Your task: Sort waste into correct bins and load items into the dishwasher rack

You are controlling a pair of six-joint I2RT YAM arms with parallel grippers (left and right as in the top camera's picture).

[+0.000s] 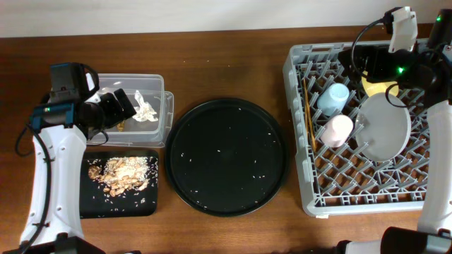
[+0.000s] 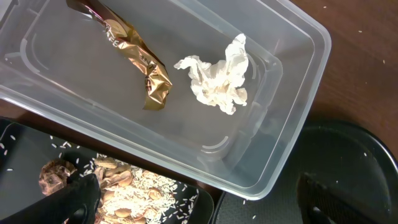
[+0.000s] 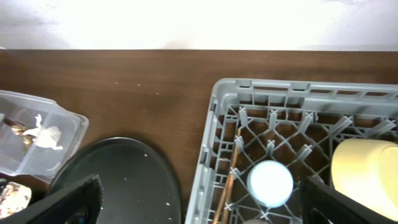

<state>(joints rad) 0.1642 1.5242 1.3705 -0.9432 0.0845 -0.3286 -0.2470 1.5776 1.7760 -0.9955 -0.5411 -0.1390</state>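
Grey plastic rack (image 1: 296, 176) fills the right side of the overhead view. Inside it are the light-blue cup (image 1: 333, 97), the pink cup (image 1: 337, 130) just below it, the pale plate (image 1: 385, 130) to their right, and the yellow bowl (image 3: 367, 168) at the plate's upper edge. The chopsticks (image 1: 308, 116) lie along the rack's left side. The right jaws hover over the rack's upper part, spread wide and holding nothing.

At centre frame the round black tray (image 1: 226, 156) rests on the brown desk (image 1: 226, 70), speckled with stray rice. At upper left sits the clear tub (image 1: 167, 99), with the crumpled white tissue (image 2: 217, 81) and the brown-gold wrapper (image 2: 140, 62) lying apart on its floor. Just below it, the shallow black tray (image 1: 92, 204) holds the brownish food scraps (image 1: 120, 175) mixed with rice. The left jaws hang over the tub's left half, wide apart and empty.
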